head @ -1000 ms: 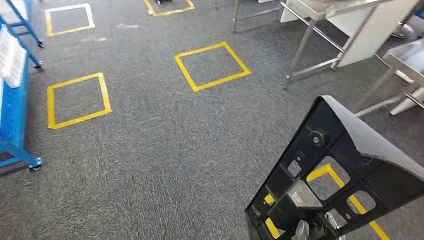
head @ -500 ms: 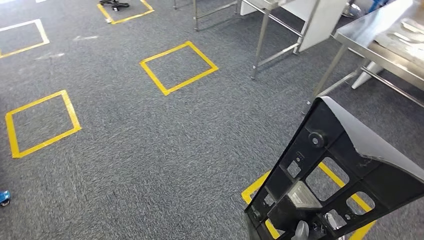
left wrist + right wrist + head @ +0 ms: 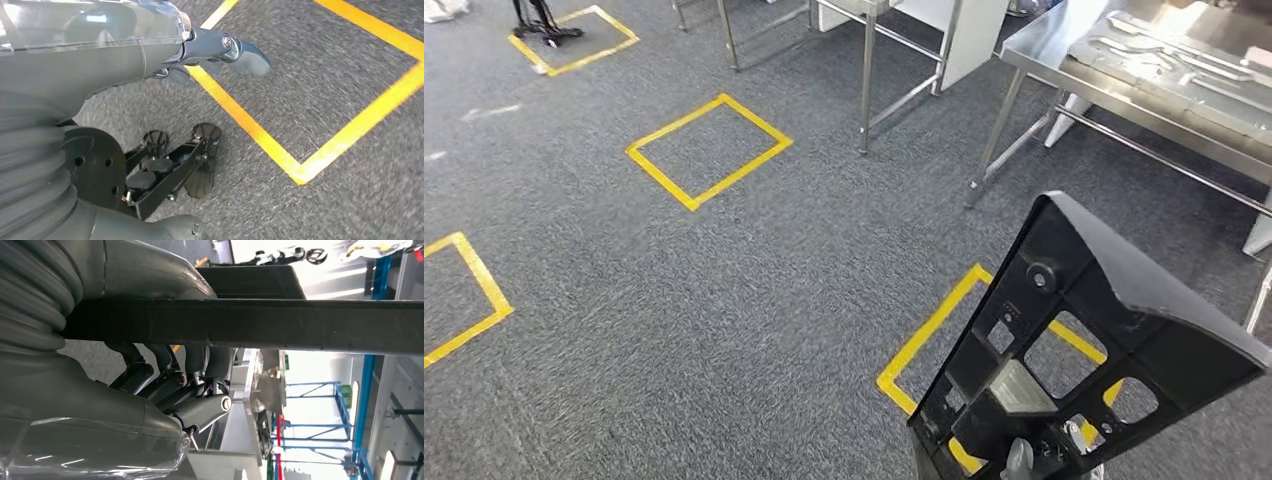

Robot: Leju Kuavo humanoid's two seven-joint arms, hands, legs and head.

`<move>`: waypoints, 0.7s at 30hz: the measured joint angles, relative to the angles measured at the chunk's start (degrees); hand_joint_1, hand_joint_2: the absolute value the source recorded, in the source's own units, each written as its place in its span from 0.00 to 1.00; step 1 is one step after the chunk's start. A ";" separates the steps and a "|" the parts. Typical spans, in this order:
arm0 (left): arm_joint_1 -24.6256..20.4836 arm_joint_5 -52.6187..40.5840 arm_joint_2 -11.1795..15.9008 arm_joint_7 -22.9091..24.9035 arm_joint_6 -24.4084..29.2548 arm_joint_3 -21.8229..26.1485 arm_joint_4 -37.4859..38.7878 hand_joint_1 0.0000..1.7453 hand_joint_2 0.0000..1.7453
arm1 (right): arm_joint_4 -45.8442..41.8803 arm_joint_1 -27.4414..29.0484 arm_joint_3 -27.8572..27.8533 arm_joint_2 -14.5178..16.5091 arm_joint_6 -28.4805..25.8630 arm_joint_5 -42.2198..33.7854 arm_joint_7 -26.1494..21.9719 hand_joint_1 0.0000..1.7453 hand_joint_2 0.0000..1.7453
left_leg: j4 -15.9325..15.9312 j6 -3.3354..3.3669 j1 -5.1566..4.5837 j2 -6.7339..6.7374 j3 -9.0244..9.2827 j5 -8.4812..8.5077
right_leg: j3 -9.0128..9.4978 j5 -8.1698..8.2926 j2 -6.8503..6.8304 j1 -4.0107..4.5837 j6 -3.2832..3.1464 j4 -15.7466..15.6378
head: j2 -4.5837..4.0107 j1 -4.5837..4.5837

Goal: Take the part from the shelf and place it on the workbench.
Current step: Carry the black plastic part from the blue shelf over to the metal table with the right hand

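Black moulded plastic part (image 3: 1084, 340), wedge-shaped with cut-out windows, tilted above grey carpet (image 3: 754, 300) | right hand (image 3: 175, 380) grips its edge, fingers curled under | left hand (image 3: 220, 50) hangs empty, fingers apart | four yellow tape squares | steel workbench (image 3: 1144, 70), metal pieces on top, ahead to the right

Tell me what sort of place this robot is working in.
Probably a factory floor or industrial test hall: yellow taped squares mark spots on grey carpet, a stainless steel workbench carries metal pieces, and the right hand holds a black moulded part.
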 joint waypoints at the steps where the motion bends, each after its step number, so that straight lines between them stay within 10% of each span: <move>1: 0.06 0.02 -0.05 -0.02 0.25 -0.30 0.02 0.00 1.00 | 0.04 -0.20 -0.03 -0.01 -0.01 0.05 0.08 1.00 1.00 | -0.34 0.31 0.13 0.88 0.04 0.21 | -1.04 -1.29 -1.84 0.10 0.19 2.06 | 0.00 0.23; 5: 0.48 0.04 -0.03 -0.01 1.27 -1.81 0.07 0.00 1.00 | 0.54 -0.98 -0.06 -0.04 -0.13 0.10 0.43 1.00 1.00 | -0.49 0.56 -0.19 4.59 -0.02 0.11 | -7.07 -6.38 -5.66 -0.07 0.82 14.01 | -0.01 0.67; 11: 0.49 -0.04 -0.03 0.17 1.85 -3.68 0.13 0.00 1.00 | 0.93 -1.32 -0.06 -0.05 -0.15 0.11 0.56 1.00 1.00 | -0.56 -0.43 -0.57 8.36 1.29 -0.91 | 1.39 0.61 -10.81 0.98 -0.79 -1.53 | 0.00 0.65; 14: 0.43 -0.15 0.00 0.28 2.18 -4.42 0.22 0.00 1.00 | 0.94 -1.38 -0.07 -0.09 -0.25 0.10 0.61 1.00 1.00 | -0.73 -1.33 -0.65 9.23 2.04 -1.36 | 1.39 0.72 -9.09 1.00 -1.63 -2.13 | -0.01 0.63; 18: 0.88 -0.24 0.22 0.33 3.12 -5.93 0.53 0.00 1.00 | 1.09 -1.99 -0.07 -0.15 -0.58 0.01 1.02 1.00 1.00 | 8.72 -1.91 -0.44 3.65 -2.03 -6.97 | 1.84 1.26 -6.21 0.36 -2.77 -2.96 | 0.00 0.29; 21: 1.48 -0.42 0.33 0.44 3.89 -7.47 0.76 0.00 1.00 | 1.46 -2.25 -0.06 -0.32 -1.02 -0.03 1.47 1.00 1.00 | 14.84 -1.99 -0.41 2.82 -5.69 -7.76 | 1.86 1.19 -3.54 0.44 -2.86 -2.71 | -0.01 0.22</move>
